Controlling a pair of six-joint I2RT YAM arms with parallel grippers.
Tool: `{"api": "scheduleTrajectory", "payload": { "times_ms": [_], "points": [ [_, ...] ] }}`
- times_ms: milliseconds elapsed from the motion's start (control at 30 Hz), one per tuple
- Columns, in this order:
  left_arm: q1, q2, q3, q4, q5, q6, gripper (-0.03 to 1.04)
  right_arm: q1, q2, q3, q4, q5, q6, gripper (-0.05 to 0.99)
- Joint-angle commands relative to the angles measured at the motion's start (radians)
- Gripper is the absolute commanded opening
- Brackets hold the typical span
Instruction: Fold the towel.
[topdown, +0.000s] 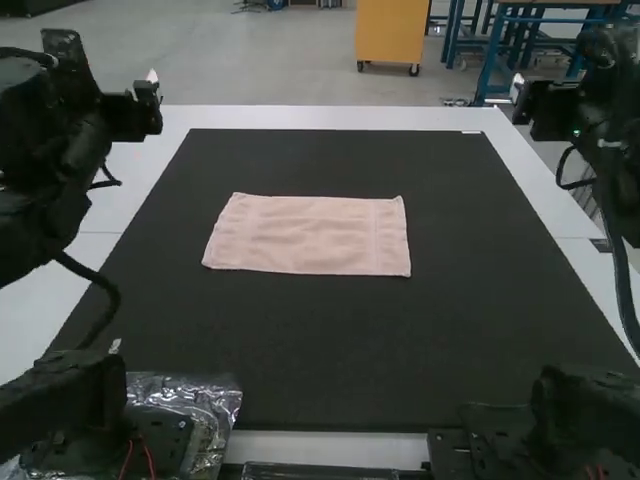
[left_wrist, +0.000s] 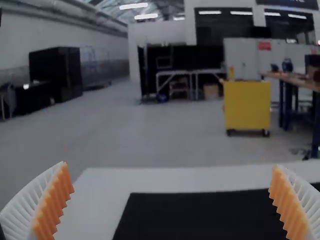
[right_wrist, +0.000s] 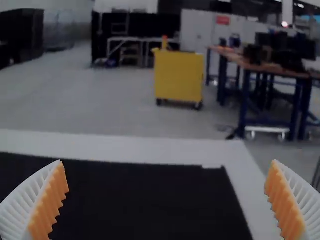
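The pink towel (topdown: 312, 235) lies flat on the black mat as a wide rectangle, its edges fairly straight; whether it is in one layer or folded I cannot tell. Raised at the far left of the high view is my left gripper (topdown: 150, 85), well away from the towel. My right gripper (topdown: 520, 90) is held up at the far right, also apart from the cloth. In the left wrist view the left gripper (left_wrist: 172, 202) has its orange pads wide apart with nothing between them. The right gripper (right_wrist: 166, 200) stands equally wide in the right wrist view, holding nothing.
A black mat (topdown: 320, 350) covers most of the white table (topdown: 330, 119). Crumpled clear plastic (topdown: 190, 400) lies at the near left by the left arm's base. Dark cables hang beside both arms.
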Motion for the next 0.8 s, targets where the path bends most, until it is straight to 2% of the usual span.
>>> {"api": "scheduleTrajectory", "payload": {
  "times_ms": [0,100,167,233,300,333,400,433,567,700,767],
  "points": [
    [0.031,0.194,0.07,-0.02,0.024,-0.087,0.92,-0.014,0.136,0.072,-0.034,-0.102,0.162,0.91],
    [0.049,0.347,0.107,-0.053,0.015,-0.077,0.92,-0.015,0.265,0.093,-0.102,-0.12,0.2,0.91],
    [0.055,0.431,0.111,-0.044,0.016,-0.042,0.93,-0.015,0.342,0.087,-0.131,-0.123,0.2,0.91],
    [0.058,0.5,0.11,-0.036,0.041,-0.039,0.94,-0.015,0.409,0.07,-0.13,-0.137,0.202,0.9],
    [0.063,0.56,0.108,-0.043,0.096,-0.039,0.96,-0.018,0.466,0.052,-0.122,-0.243,0.228,0.9],
    [0.066,0.583,0.108,-0.043,0.1,-0.039,0.96,-0.02,0.492,0.045,-0.122,-0.281,0.242,0.9],
    [0.081,0.626,0.108,-0.03,0.134,-0.039,0.96,-0.012,0.532,0.038,-0.122,-0.32,0.245,0.91],
    [0.091,0.646,0.108,-0.021,0.162,-0.039,0.96,-0.007,0.549,0.033,-0.117,-0.327,0.237,0.91],
    [0.121,0.732,0.115,0.036,0.203,-0.038,0.96,0.031,0.615,0.03,-0.073,-0.313,0.216,0.91],
    [0.146,0.824,0.119,0.1,0.307,-0.038,0.96,0.065,0.673,0.03,-0.007,-0.294,0.211,0.91],
    [0.144,0.878,0.13,0.12,0.346,-0.036,0.96,0.082,0.702,0.032,0.028,-0.278,0.197,0.91]
  ]
}}
